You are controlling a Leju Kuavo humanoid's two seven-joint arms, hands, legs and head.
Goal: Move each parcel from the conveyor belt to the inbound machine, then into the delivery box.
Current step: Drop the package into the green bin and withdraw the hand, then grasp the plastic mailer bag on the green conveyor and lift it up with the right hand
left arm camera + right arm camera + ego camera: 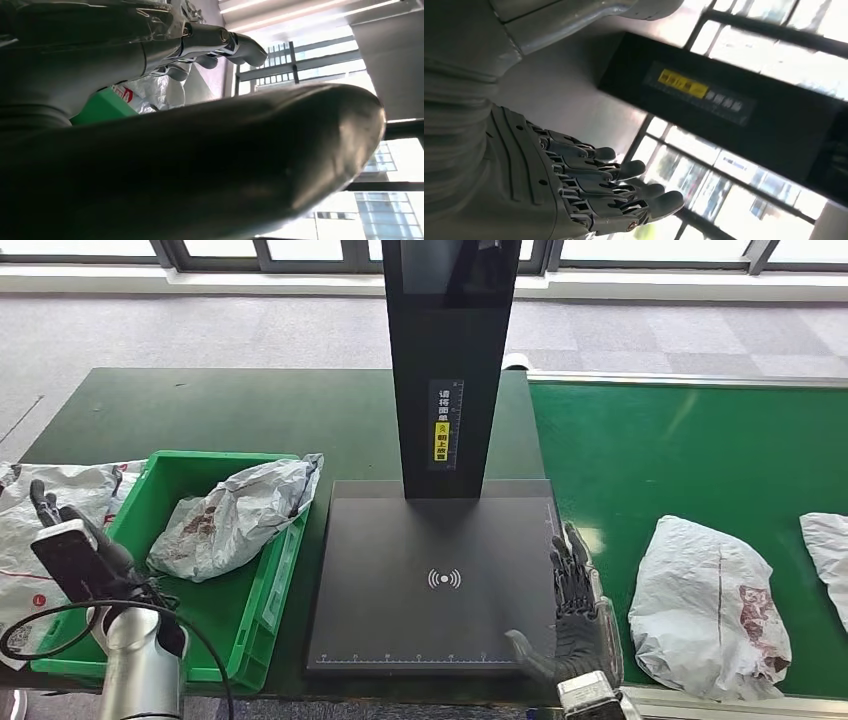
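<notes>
Hovering empty-handed at the black flat-plate inbound machine (440, 580).
The right hand (575, 615), fingers spread and holding nothing, sits at the plate's right edge; the left hand (75, 540), also empty, is over the green plastic delivery box (265, 590) holding one crumpled grey plastic parcel (235, 515). Another grey parcel (710, 605) lies on the green conveyor belt (690, 450).

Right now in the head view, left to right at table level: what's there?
Left hand → green delivery box holding a parcel → inbound machine plate → right hand → parcel on the belt → second parcel at the edge.
</notes>
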